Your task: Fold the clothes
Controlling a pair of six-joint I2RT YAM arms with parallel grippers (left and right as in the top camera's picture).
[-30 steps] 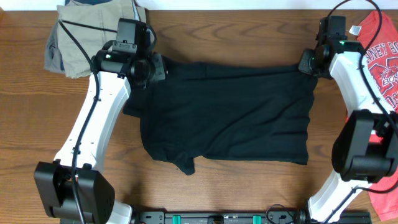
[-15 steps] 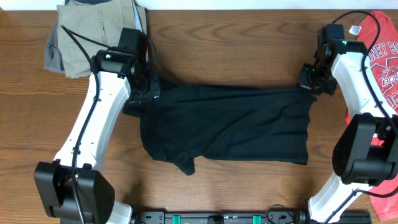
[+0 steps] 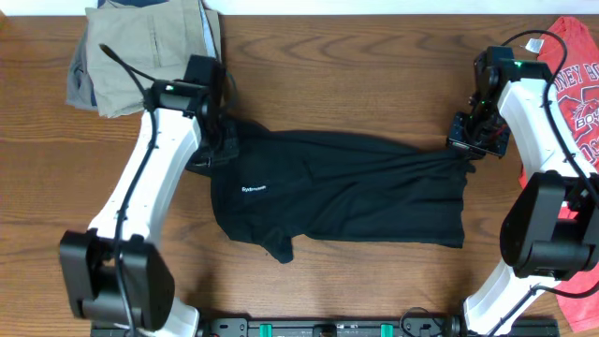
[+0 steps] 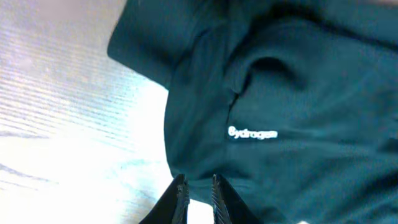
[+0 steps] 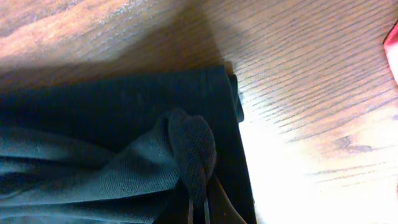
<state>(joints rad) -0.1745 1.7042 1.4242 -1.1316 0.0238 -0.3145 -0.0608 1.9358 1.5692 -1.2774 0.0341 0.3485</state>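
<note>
Black T-shirt: lying rumpled mid-bench, white logo facing up.
Right pincer: pressed together on the shirt's 2 o'clock corner, with cloth bunched at the fingertips.
Left pincer: at the 10 o'clock corner, fingertips a slit apart. Whether pinching cloth: cannot tell.
Folded khaki trousers: further out at 10 o'clock, apart.
Red T-shirt: at 3 o'clock, partly hidden behind right arm.

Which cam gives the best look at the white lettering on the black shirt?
Left wrist. The white lettering on the black T-shirt sits mid-frame, close and large enough to read as a word. Overhead shows it only as a tiny white mark; right wrist shows only bunched black fabric, no lettering.
</note>
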